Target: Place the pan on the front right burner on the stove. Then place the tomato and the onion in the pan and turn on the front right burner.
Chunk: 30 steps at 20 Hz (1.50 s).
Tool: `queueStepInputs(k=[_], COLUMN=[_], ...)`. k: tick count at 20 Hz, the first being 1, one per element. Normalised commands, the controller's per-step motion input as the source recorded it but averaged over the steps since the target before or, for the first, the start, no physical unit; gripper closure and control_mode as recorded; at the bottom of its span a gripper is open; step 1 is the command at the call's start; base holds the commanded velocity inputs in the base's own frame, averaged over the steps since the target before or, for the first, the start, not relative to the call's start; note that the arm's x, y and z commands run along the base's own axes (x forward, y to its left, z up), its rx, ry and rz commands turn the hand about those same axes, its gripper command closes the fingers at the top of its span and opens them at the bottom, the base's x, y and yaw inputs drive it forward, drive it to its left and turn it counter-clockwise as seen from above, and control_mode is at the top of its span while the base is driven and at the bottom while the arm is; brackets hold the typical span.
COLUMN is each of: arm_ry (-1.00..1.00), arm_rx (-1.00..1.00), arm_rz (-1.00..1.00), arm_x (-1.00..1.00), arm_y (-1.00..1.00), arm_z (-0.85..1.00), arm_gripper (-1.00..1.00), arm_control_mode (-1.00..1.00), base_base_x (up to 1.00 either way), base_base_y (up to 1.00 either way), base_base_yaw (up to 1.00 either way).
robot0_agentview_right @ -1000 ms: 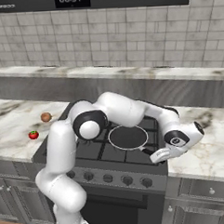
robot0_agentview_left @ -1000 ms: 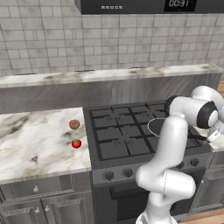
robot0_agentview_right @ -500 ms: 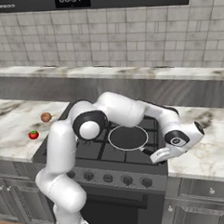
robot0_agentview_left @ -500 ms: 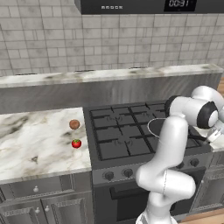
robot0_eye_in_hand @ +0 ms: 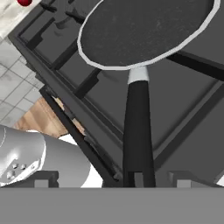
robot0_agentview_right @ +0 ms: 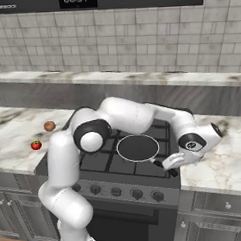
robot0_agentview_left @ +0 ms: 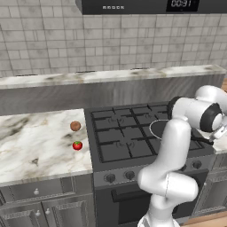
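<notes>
Resting flat on the front right burner (robot0_agentview_right: 144, 156) of the stove (robot0_agentview_left: 119, 137), the pan (robot0_agentview_right: 138, 147) is seen with its dark grey inside facing up and nothing in it. Its long black handle (robot0_eye_in_hand: 138, 131) is pointed toward the front right corner of the stove, out over the front edge. In the hand view the handle is seen running straight down between the two finger tips, with the pan's pale rim at the top of that view.

The fingers (robot0_agentview_right: 170, 166) are placed at the outer end of the handle, near the stove's front right corner. They are spread wide apart, with a tip on either side of the handle; contact with the handle cannot be confirmed, and the pan is borne by the grate.

The tomato (robot0_agentview_left: 77, 145) is noted on the marble worktop (robot0_agentview_left: 35, 142) left of the stove, near that worktop's right edge and toward its front. The onion (robot0_agentview_left: 75, 126) is found on the same worktop, just behind the tomato and apart from it, also near the right edge. Both are well apart from the pan.

A row of round knobs (robot0_agentview_right: 126, 192) is seen along the stove's front panel; their setting cannot be told.
</notes>
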Motion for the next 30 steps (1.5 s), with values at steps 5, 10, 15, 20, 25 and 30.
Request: queueStepInputs(k=[5, 10, 15, 20, 25, 30], arm_ry=[-0.01, -0.02, 0.00, 0.00, 0.01, 0.07], arm_rx=[0.00, -0.07, -0.15, -0.20, -0.21, -0.17], arm_rz=[0.00, -0.03, -0.06, -0.17, -0.23, -0.22], arm_x=[-0.39, -0.28, 0.00, 0.00, 0.03, 0.19], arm_y=[0.31, 0.79, 1.00, 1.00, 1.00, 0.99], arm_z=[0.33, 0.32, 0.45, 0.40, 0.23, 0.06], arm_gripper=[-1.00, -1.00, -1.00, -1.00, -1.00, -1.00], arm_control_mode=[-1.00, -1.00, -1.00, -1.00, -1.00, -1.00], base_base_x=[0.00, 0.00, 0.00, 0.00, 0.00, 0.00], base_base_y=[0.00, 0.00, 0.00, 0.00, 0.00, 0.00], base_base_yaw=[0.00, 0.00, 0.00, 0.00, 0.00, 0.00])
